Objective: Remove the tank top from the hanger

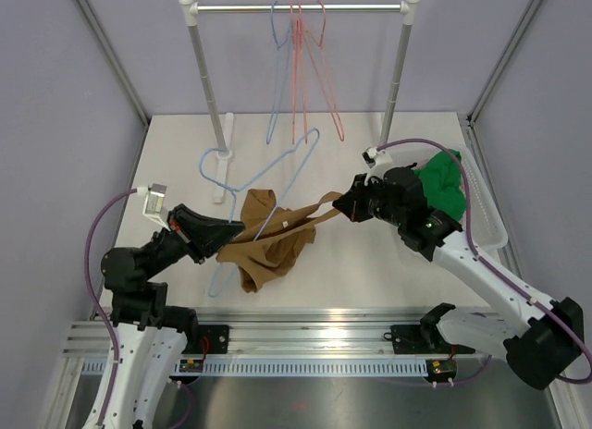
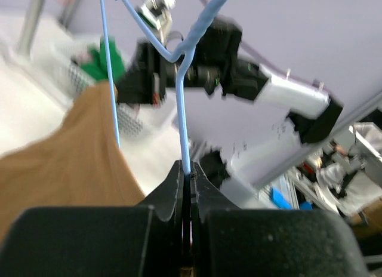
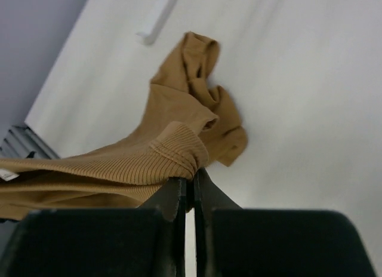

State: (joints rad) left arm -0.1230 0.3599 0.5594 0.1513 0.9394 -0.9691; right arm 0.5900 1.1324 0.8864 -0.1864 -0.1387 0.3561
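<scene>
The tan ribbed tank top [image 1: 268,244] is held up over the table, still threaded on a light blue wire hanger [image 1: 277,175]. My left gripper [image 1: 239,231] is shut on the hanger's wire [image 2: 184,139] near the garment's left side. My right gripper [image 1: 340,205] is shut on a strap of the tank top [image 3: 173,151] and holds it stretched taut up to the right, above the table. In the left wrist view the tan cloth [image 2: 59,157] hangs to the left of the wire.
A clothes rack [image 1: 298,7] stands at the back with blue and red empty hangers [image 1: 301,68]. A white basket [image 1: 486,207] with green clothing [image 1: 444,184] sits at the right edge, beside my right arm.
</scene>
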